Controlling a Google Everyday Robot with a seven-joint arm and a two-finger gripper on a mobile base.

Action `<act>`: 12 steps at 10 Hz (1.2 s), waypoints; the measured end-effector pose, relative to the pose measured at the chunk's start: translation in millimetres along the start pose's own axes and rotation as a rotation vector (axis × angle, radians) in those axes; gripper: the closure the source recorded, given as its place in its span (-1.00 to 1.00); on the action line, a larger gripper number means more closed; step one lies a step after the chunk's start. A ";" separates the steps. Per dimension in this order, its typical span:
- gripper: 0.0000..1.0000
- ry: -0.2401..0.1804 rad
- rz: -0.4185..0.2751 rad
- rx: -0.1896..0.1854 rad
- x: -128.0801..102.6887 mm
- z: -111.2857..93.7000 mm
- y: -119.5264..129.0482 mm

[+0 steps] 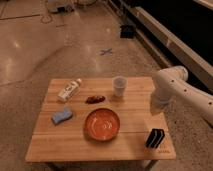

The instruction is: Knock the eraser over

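Gripper (159, 109) is hanging over the right edge of the table (131, 102); I cannot tell if it is released or clenched. Eraser (155, 138) is standing upright near it, toward the camera and not touching it. Farther toward the table's middle, an orange bowl (102, 124) is lying, and a cup (119, 86) is standing behind that.

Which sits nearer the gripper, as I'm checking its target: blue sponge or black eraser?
The black eraser, at the front right corner, close to the gripper over the right edge; the blue sponge lies far left.
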 end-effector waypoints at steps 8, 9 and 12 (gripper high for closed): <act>1.00 -0.004 -0.034 -0.029 -3.9 -3.5 68.8; 1.00 -0.008 -0.037 -0.028 -2.6 -3.9 74.2; 1.00 -0.022 -0.040 -0.029 4.5 -4.0 96.4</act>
